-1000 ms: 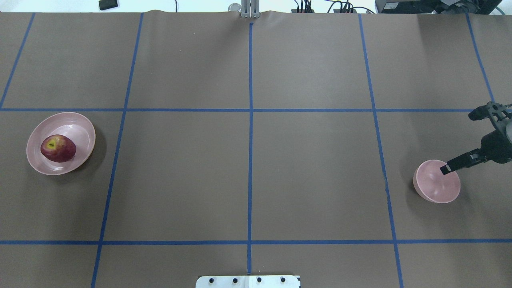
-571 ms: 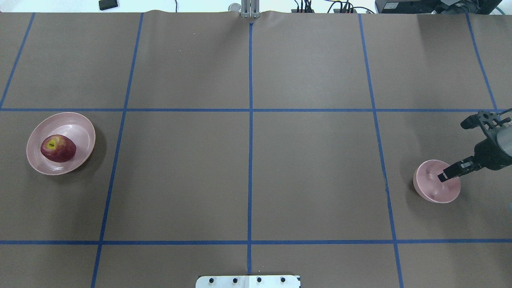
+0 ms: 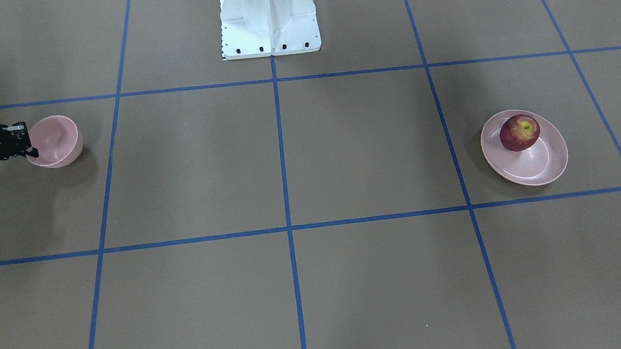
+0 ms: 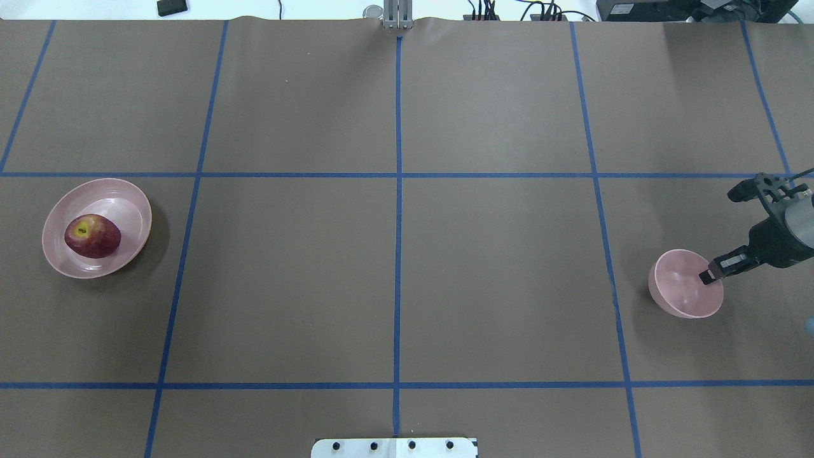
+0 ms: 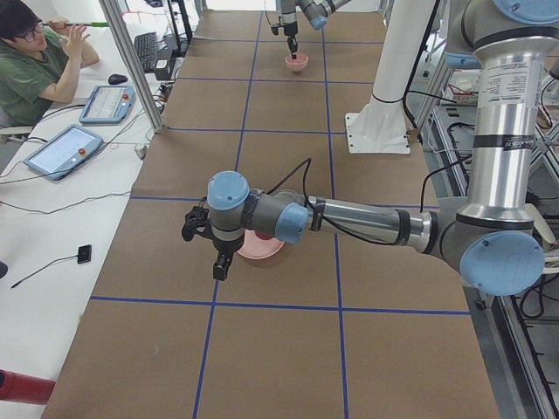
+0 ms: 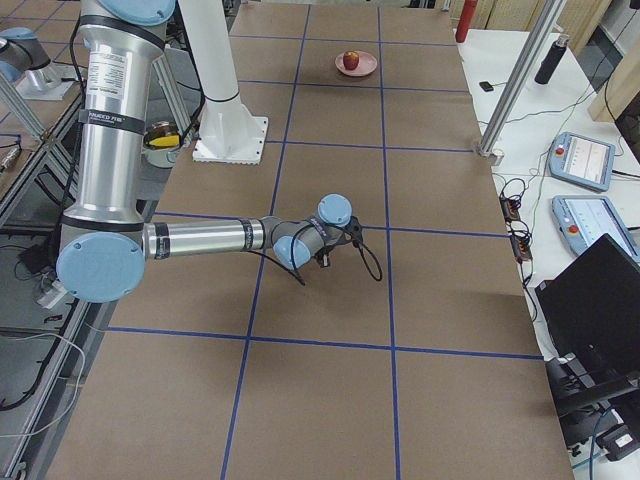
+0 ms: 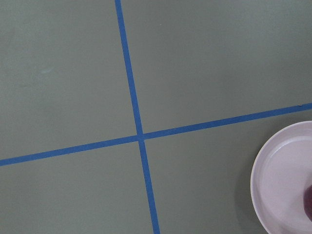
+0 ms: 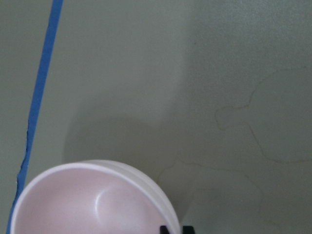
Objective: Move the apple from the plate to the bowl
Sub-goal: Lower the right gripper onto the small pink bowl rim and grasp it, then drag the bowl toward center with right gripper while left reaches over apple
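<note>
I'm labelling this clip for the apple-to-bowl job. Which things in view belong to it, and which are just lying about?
Part of the job:
apple
plate, under the apple
bowl
right pincer, gripping the bowl's rim

Just lying about:
small black device past the table's far edge
tablets on the side bench

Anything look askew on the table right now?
The bowl is tipped, mouth angled rather than level, with the right claw pinching its rim. The apple rests normally on the plate.
</note>
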You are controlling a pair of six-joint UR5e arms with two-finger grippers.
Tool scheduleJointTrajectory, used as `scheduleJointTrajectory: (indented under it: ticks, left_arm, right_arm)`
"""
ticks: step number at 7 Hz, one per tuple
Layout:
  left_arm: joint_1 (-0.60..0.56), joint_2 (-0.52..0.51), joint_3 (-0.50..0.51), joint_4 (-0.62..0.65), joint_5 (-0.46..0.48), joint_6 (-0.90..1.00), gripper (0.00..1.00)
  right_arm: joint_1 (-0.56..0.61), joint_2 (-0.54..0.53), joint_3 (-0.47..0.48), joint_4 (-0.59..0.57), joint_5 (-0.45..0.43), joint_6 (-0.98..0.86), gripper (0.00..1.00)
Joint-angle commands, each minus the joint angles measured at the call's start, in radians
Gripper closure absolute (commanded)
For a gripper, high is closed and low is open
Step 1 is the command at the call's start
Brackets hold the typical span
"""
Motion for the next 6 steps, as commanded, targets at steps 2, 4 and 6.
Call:
scheduleJointTrajectory:
  ticks: [2,4,6]
  left_arm:
    - [0.146,-0.053,-0.01,-0.009,0.001,-0.309,0.01]
    - [0.258,-0.072,-0.031,-0.009,0.011,-0.483,0.01]
    - [0.327,-0.072,-0.036,-0.048,0.03,-0.587,0.01]
  right_arm:
    - [0.096,0.1,0.037,-0.032,0.089,0.19,1.0]
    - [0.119,0.216,0.055,-0.15,0.091,0.286,1.0]
    - [0.119,0.331,0.053,-0.238,0.078,0.401,1.0]
